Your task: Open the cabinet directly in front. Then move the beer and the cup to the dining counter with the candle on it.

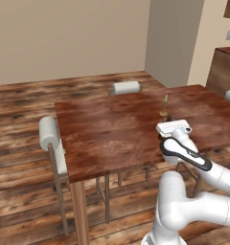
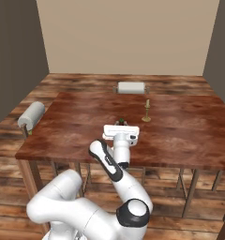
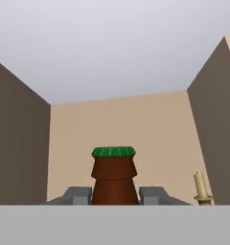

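We are holding our pincer [image 3: 115, 195] clenched on the small dark brown glass beer bottle with the green cap [image 3: 114, 178]: in the hand view the two grey fingers [image 3: 78, 195] are pressing against its sides just below the shoulder, so the neck is rising upright between them. In the base views the white hand is hanging low over the near half of the large glossy reddish-brown wood-grain dining surface [image 2: 77, 126], with a sliver of green and dark glass [image 2: 120, 122] peeking out past the hand; we judge the bottle is being carried upright so it can be stood down without tipping, though we cannot tell whether its base is touching the wood yet. Further out, the thin pale candle in its small brass holder [image 2: 146, 111] is standing near the middle of the surface, apart from the bottle and to its right; it is marking this surface as the right one, and we are keeping the bottle well off it to avoid a knock. Beyond, a white-cushioned chair [image 2: 131, 87] is sitting tucked at the far edge.
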